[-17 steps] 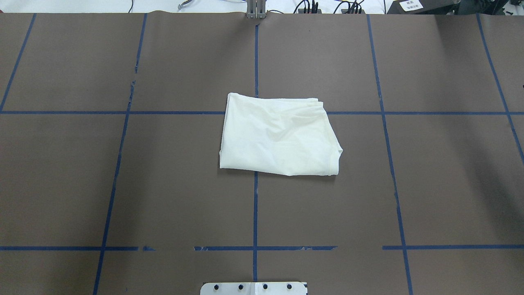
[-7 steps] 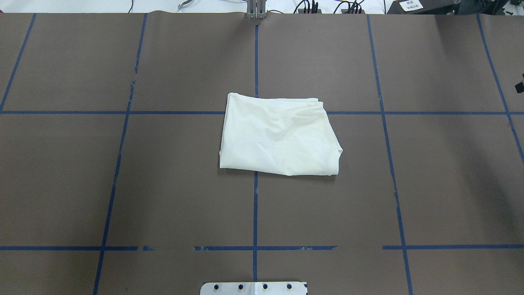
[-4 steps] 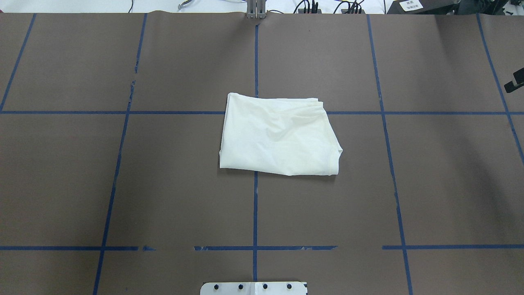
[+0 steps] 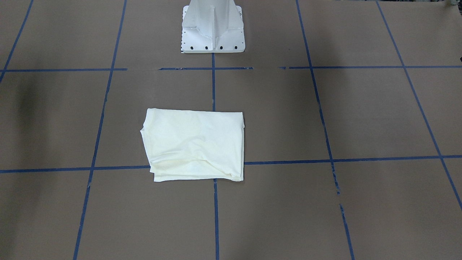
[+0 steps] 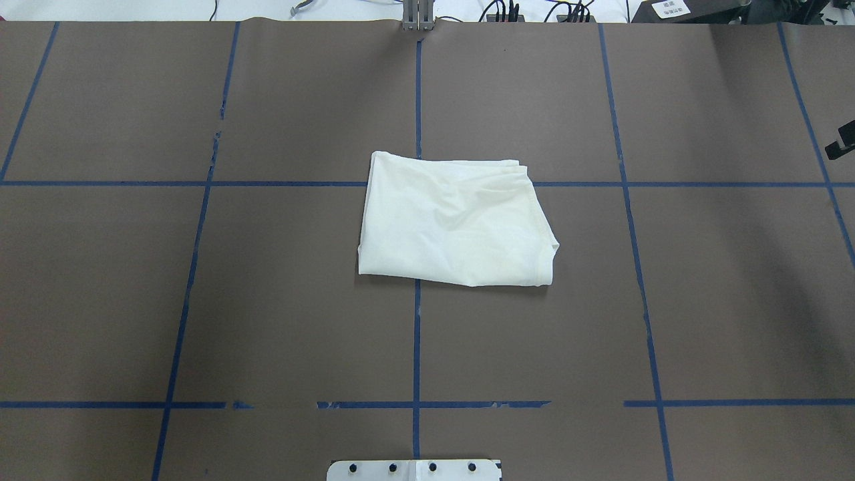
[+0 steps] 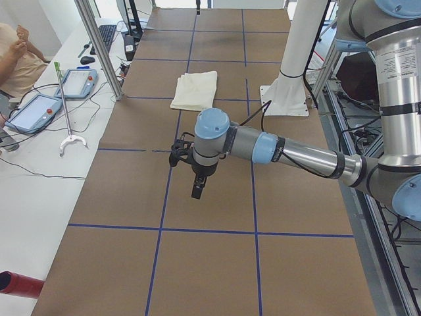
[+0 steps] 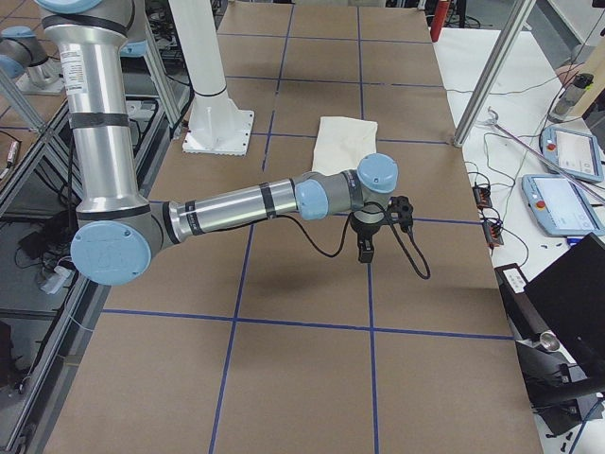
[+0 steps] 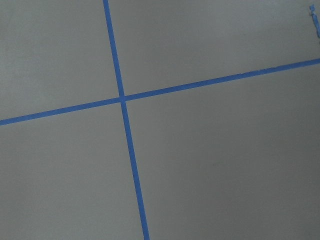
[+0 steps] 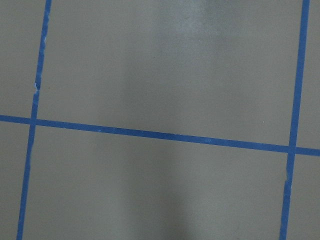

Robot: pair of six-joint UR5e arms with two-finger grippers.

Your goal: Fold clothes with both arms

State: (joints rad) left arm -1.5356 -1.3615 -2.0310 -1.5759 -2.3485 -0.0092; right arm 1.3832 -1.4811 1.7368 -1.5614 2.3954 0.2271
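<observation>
The cream-white shirt (image 5: 454,220) lies folded into a rough rectangle at the table's middle, plain side up; the print is hidden. It also shows in the front-facing view (image 4: 195,144) and in both side views (image 6: 195,90) (image 7: 342,142). No gripper touches it. My left gripper (image 6: 197,189) hangs over bare table far to the shirt's left, seen only in the exterior left view; I cannot tell if it is open. My right gripper (image 7: 365,252) hangs over bare table far to the shirt's right. Only a black sliver of it (image 5: 840,141) shows overhead, so I cannot tell its state.
The table is brown paper with a blue tape grid (image 5: 417,334). The white pedestal base (image 4: 213,29) stands at the robot's edge. Around the table are cables, teach pendants (image 6: 39,112) (image 7: 558,203), metal posts (image 6: 99,46) and a seated person (image 6: 16,52).
A black part of the right gripper has come into the overhead view's right edge and shifted slightly. The shirt has not moved.
</observation>
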